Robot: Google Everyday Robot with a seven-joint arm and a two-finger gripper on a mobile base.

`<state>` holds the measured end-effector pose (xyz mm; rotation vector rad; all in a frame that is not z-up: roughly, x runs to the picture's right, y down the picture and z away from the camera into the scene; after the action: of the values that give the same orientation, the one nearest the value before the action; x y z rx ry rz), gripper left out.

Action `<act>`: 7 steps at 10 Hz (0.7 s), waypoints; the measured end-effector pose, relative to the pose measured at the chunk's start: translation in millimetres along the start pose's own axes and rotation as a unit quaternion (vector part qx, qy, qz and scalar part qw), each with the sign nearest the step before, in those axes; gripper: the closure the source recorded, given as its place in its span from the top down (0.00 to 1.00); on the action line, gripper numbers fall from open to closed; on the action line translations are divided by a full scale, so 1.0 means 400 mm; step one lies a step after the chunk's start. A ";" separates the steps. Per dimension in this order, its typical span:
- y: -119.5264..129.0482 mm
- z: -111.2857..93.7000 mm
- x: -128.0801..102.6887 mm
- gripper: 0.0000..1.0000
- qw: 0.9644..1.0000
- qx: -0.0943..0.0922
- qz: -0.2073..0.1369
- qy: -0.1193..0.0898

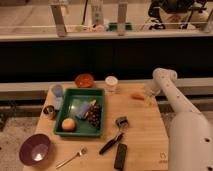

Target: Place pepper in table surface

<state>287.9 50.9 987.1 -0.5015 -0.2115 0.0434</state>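
The light wooden table surface (145, 135) stands on a speckled grey floor (11, 137). Behind it a pale ledge (25, 90) runs the width of the view, below a broad dark panel (100, 57). Above the panel, a lighter rail (75, 35) carries pale upright posts (59, 17), with dark equipment (175, 7) at top right. The light is dim and warm.
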 end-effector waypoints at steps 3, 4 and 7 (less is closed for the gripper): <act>0.001 0.000 0.001 0.80 1.000 0.000 0.000 0.000; 0.000 0.000 0.001 0.77 1.000 0.000 0.000 0.000; 0.003 -0.002 0.001 0.49 1.000 -0.002 0.000 0.000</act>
<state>288.7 51.5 985.9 -0.5048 -0.2109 0.0437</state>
